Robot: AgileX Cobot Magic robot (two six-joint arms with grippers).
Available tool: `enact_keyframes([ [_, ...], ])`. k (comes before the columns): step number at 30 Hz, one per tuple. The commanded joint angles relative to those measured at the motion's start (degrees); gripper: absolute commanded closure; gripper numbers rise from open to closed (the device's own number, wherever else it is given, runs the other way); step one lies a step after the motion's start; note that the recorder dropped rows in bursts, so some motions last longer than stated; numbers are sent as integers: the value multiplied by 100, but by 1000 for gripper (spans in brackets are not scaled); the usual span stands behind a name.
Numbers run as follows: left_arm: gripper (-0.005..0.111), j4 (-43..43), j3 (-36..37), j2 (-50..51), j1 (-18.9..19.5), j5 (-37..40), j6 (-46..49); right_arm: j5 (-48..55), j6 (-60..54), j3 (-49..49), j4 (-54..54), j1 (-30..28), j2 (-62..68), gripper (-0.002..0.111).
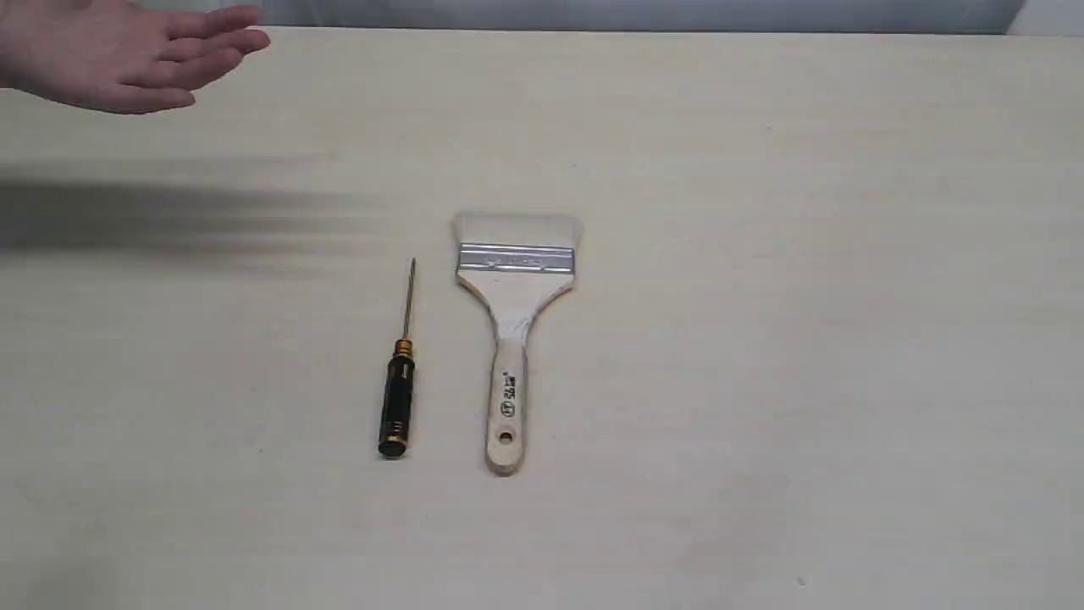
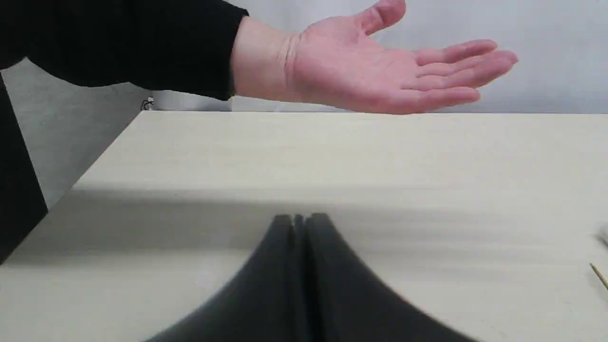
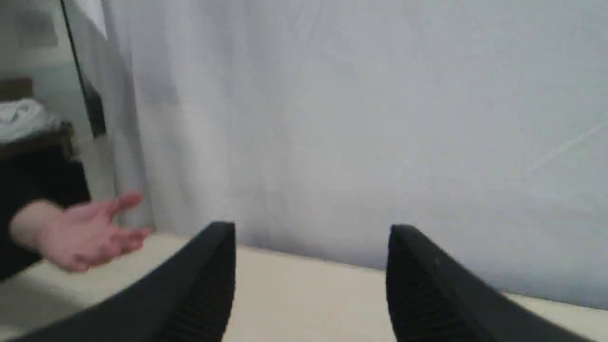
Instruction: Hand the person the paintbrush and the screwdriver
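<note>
The paintbrush (image 1: pixel 514 339) lies flat mid-table, pale bristles toward the far edge, wooden handle toward the front. Just left of it the screwdriver (image 1: pixel 398 383) lies parallel, black handle at the front, brass shaft pointing away; its shaft tip (image 2: pixel 599 275) shows in the left wrist view. The person's open hand (image 1: pixel 127 55) hovers palm up over the far left corner, also seen as the hand (image 2: pixel 380 71) and the hand (image 3: pixel 88 232). My left gripper (image 2: pixel 299 219) is shut with nothing in it, well above the table. My right gripper (image 3: pixel 311 232) is open and empty. Neither gripper appears in the exterior view.
The pale wooden table (image 1: pixel 804 254) carries a blurred dark shadow (image 1: pixel 169 220) at the left. The table's far left corner (image 2: pixel 142 114) drops off beside the person's black sleeve (image 2: pixel 118 42). A grey curtain (image 3: pixel 380 118) hangs behind the far edge.
</note>
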Motion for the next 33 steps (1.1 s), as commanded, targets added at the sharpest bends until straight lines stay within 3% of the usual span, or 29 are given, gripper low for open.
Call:
enact_keyframes([
  [1,107,-17,12,-14,-32,-60,-12,979,-10,-974,-153,518,1337,56],
  [9,107,-28,12,-14,-32,-58,-12,3300,-68,-3362,-153,1391,4181,56],
  [17,107,-28,12,-14,-32,-58,-12,4838,-81,-5200,187,1571,6429,56],
  [23,107,-28,12,-14,-32,-58,-12,5264,-186,-5797,760,1571,7669,56],
  [33,107,-28,12,-14,-32,-58,-12,5210,-205,-5857,1354,1571,8777,56],
])
